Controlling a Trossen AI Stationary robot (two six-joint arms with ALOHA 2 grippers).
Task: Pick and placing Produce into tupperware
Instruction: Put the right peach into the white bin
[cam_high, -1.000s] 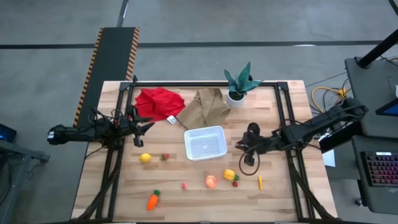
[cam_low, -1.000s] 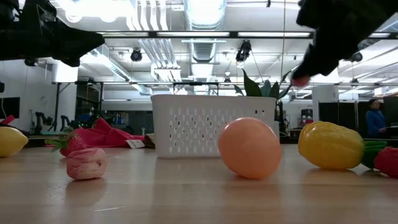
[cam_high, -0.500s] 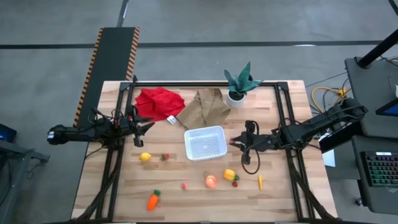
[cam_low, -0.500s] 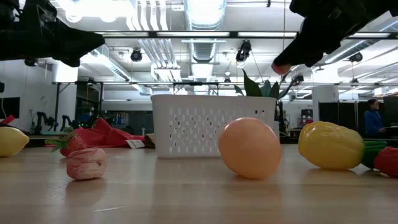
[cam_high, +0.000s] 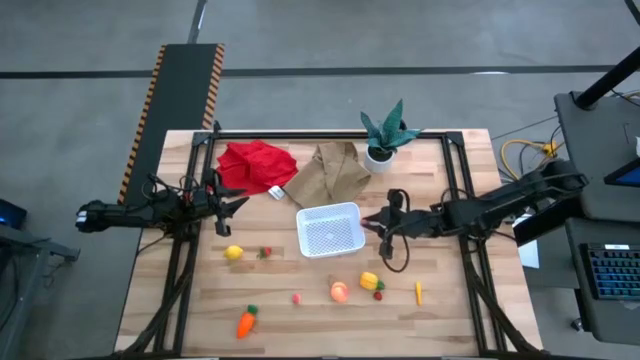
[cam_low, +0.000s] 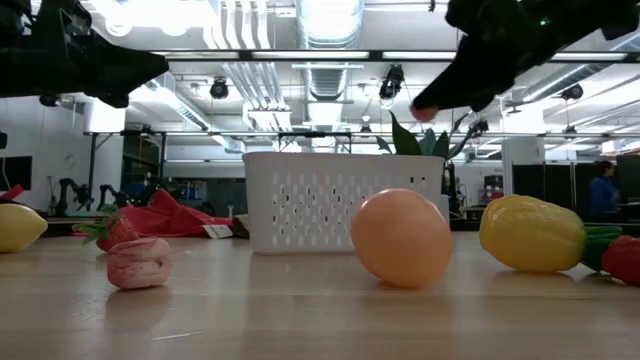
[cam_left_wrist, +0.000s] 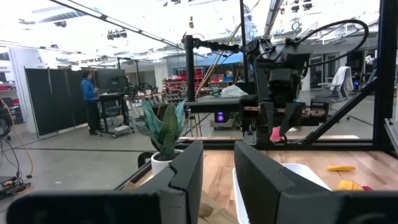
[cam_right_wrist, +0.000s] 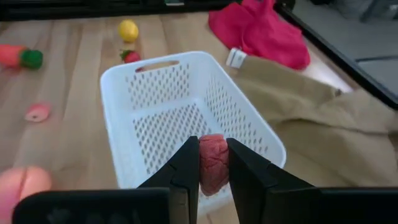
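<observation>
My right gripper (cam_high: 374, 226) hovers just right of the white perforated tupperware (cam_high: 329, 229), shut on a small pink berry (cam_right_wrist: 213, 160); the low view shows the berry (cam_low: 423, 112) above the container's rim. On the wood lie a lemon (cam_high: 233, 253), a strawberry (cam_high: 265, 252), a carrot (cam_high: 246, 322), a pink berry (cam_high: 296, 297), a peach fruit (cam_high: 340, 291), a yellow pepper (cam_high: 369, 281) and a red berry (cam_high: 378, 294). My left gripper (cam_high: 236, 203) waits open at the table's left side, touching nothing. My right gripper pinches the pink berry (cam_right_wrist: 213, 163) between its two fingers (cam_right_wrist: 188, 169), one on each side. The fingers come from the table's right, slanting down. The berry is lifted clear, above the container's right rim (cam_right_wrist: 252, 137).
A red cloth (cam_high: 257, 165), a tan cloth (cam_high: 330, 172) and a potted plant (cam_high: 385, 135) sit along the far edge. A small orange piece (cam_high: 418, 292) lies near the right. A black cable loop (cam_high: 394, 258) hangs under the right arm.
My right gripper, still shut on the pink berry, has moved up and toward the table's left, from right of the tupperware to its right rim. The left arm and the produce on the table have kept still.
</observation>
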